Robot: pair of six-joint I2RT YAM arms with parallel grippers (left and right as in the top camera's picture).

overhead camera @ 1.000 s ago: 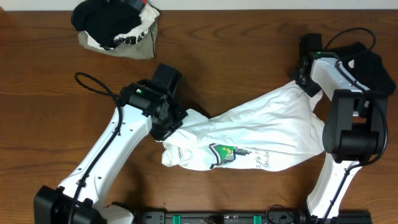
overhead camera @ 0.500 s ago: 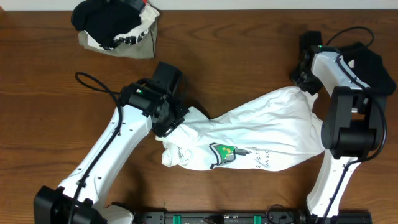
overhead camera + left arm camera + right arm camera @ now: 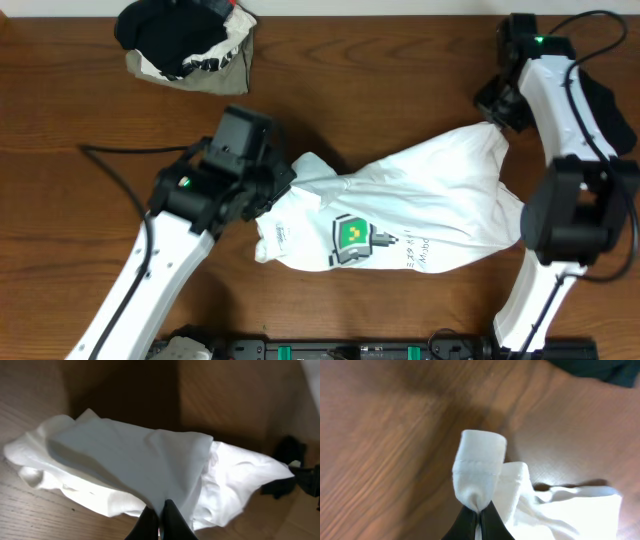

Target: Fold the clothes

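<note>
A white T-shirt [image 3: 420, 205] with a green and yellow print lies crumpled across the middle of the wooden table. My left gripper [image 3: 285, 178] is shut on the shirt's left end and holds a fold of cloth off the table. From the left wrist, the white T-shirt [image 3: 125, 460] drapes down from my closed left gripper [image 3: 161, 507]. My right gripper [image 3: 497, 122] is shut on the shirt's upper right corner. The right wrist view has a hemmed loop of the T-shirt [image 3: 479, 470] pinched in my right gripper [image 3: 479, 510].
A pile of dark and beige clothes [image 3: 185, 42] sits at the back left of the table. A black garment [image 3: 610, 105] lies at the right edge behind my right arm, and the same black garment [image 3: 600, 369] appears at the top of the right wrist view.
The right gripper closed on the shirt's corner and lifted it up and away. The left arm pulled its end up, stretching the shirt and exposing the print.
</note>
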